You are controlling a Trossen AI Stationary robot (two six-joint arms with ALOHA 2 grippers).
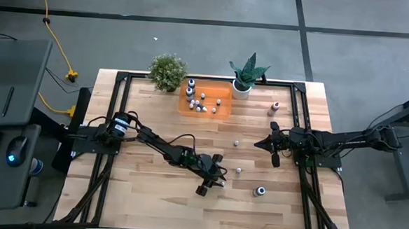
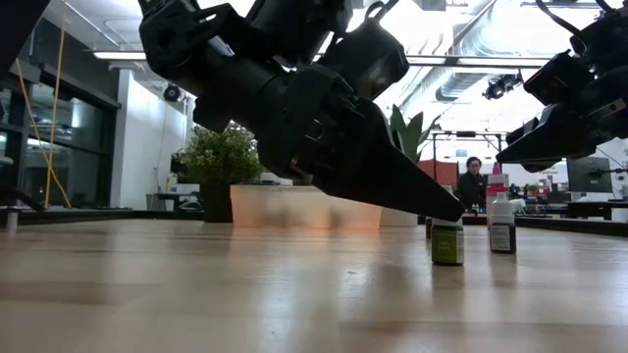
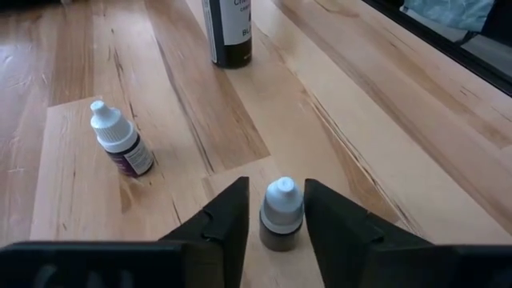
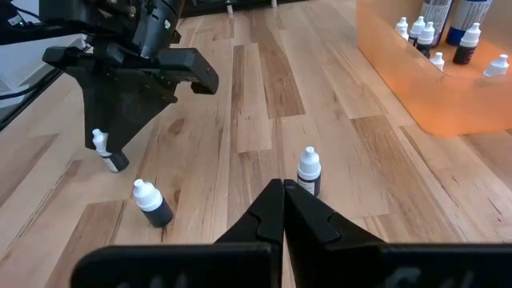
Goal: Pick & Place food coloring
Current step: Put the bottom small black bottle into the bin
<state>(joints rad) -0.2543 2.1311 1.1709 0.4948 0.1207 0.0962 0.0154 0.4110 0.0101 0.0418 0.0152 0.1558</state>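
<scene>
The food coloring is a scatter of tiny white-capped bottles. One small dark bottle (image 3: 282, 214) stands upright on the table between the fingers of my left gripper (image 3: 280, 228), which is open and low over the near middle of the table (image 1: 215, 182). A second small bottle (image 1: 239, 170) and a larger dark one (image 1: 259, 192) stand just to its right. Another small bottle (image 4: 309, 172) stands just ahead of my right gripper (image 4: 282, 192). That gripper is shut, holds nothing and hovers at the table's right (image 1: 273, 150). A pink bottle (image 1: 274, 108) stands farther back. My left gripper comes at the small bottle slanting down from the table's left, with one finger (image 3: 228, 228) on each side of its white cap (image 3: 282, 192). A strip of wood shows beside one finger. The other finger lies close against the bottle, and I cannot tell whether it touches.
An orange tray (image 1: 222, 110) with several bottles in it sits at the far middle, between two potted green plants (image 1: 168, 70) (image 1: 247, 75). A black frame runs along the table's edges. A person sits in the room beyond the table (image 2: 474, 181).
</scene>
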